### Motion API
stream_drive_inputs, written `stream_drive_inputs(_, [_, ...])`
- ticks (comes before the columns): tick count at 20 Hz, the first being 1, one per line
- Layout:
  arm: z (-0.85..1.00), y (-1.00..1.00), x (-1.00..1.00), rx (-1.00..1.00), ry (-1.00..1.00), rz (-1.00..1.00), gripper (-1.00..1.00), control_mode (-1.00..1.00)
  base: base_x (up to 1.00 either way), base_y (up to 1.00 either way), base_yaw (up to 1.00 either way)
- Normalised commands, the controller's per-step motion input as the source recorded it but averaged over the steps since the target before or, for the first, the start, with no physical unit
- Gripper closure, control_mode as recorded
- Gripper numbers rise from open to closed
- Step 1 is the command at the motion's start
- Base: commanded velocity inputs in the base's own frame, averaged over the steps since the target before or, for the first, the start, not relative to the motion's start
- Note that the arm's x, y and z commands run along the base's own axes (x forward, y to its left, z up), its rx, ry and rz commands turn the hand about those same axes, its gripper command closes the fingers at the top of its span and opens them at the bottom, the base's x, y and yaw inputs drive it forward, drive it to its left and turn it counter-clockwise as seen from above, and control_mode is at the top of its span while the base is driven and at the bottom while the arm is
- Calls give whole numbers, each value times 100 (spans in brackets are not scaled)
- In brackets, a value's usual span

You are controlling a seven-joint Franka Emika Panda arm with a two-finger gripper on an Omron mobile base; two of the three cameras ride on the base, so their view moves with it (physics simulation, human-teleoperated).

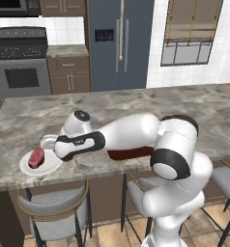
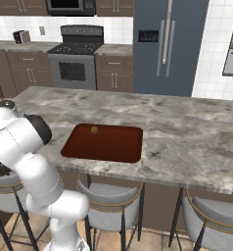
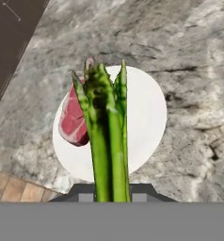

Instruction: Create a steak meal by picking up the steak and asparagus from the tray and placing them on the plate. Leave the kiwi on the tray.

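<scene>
In the hand view my gripper (image 3: 112,193) is shut on the asparagus (image 3: 107,136), a bunch of green stalks standing up between the fingers. It hangs above the white plate (image 3: 147,117), where the pinkish-red steak (image 3: 72,120) lies on the left side. From the left base view the arm reaches left, the gripper (image 1: 48,142) sits just over the plate (image 1: 50,167), and the steak (image 1: 36,157) rests on it. The dark reddish-brown tray (image 2: 106,147) lies mid-counter with the kiwi (image 2: 94,130) near its far edge. A strip of tray (image 1: 129,154) peeks out under the arm.
The plate sits close to the marble counter's front edge (image 1: 64,177), with stools (image 1: 54,212) below. More stools (image 2: 111,208) stand under the tray's side. A stove (image 2: 77,61) and fridge (image 2: 167,46) line the back wall.
</scene>
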Motion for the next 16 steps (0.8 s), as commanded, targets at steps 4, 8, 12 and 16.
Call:
stream_drive_inputs(4, [-28, 5, 36, 0, 0, 0, 100, -100, 0, 0, 0])
stream_drive_inputs(8, [-37, 5, 37, 0, 0, 0, 100, -100, 0, 0, 0])
stream_drive_inputs(12, [-38, 20, 26, 0, 0, 0, 100, -100, 0, 0, 0])
stream_drive_inputs(16, [-22, 43, 15, 0, 0, 0, 100, -100, 0, 0, 0])
